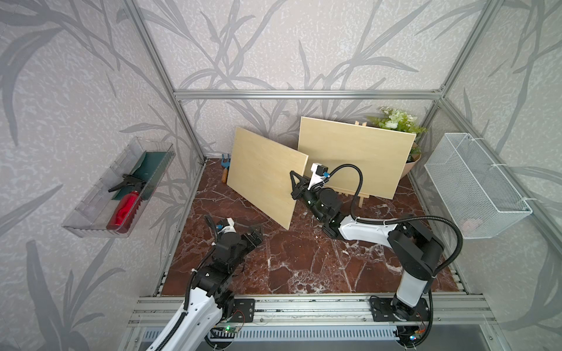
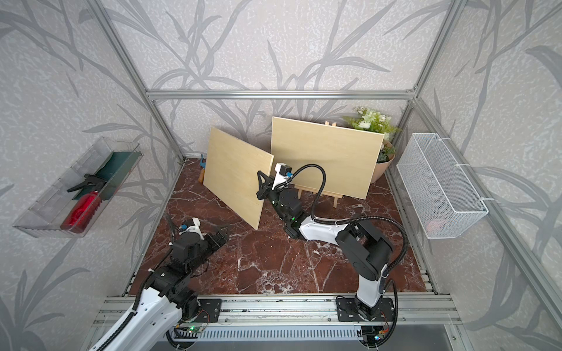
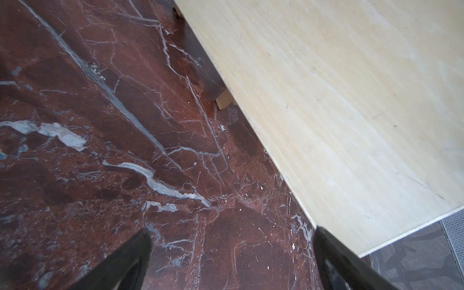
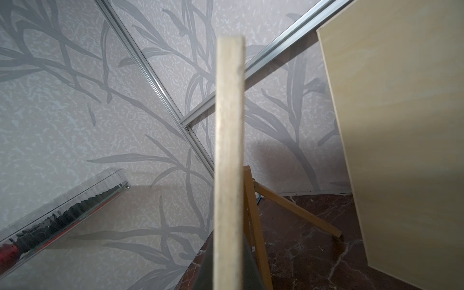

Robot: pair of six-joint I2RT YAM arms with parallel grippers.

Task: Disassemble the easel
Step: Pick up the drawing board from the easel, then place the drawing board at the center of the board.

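Two pale wooden boards stand at the back of the red marble floor. The left board [image 1: 264, 176] [image 2: 235, 176] tilts in front of a wooden easel whose legs [image 4: 296, 213] show behind it in the right wrist view, and one easel foot [image 3: 224, 100] peeks out under it. My right gripper [image 1: 294, 187] [image 2: 261, 188] [image 4: 229, 263] is shut on this board's right edge [image 4: 229, 150]. The right board [image 1: 355, 161] [image 2: 325, 158] rests on a second easel [image 1: 362, 199]. My left gripper [image 1: 257, 234] [image 2: 223, 234] [image 3: 232, 251] hangs open and empty near the left board's lower corner.
A clear tray [image 1: 91, 209] on the left wall holds a red bottle [image 1: 123, 212]. A white wire basket [image 1: 474, 185] hangs on the right wall. A flower bouquet [image 1: 395, 120] stands at the back right. A blue-headed tool [image 1: 225, 162] lies behind the left board.
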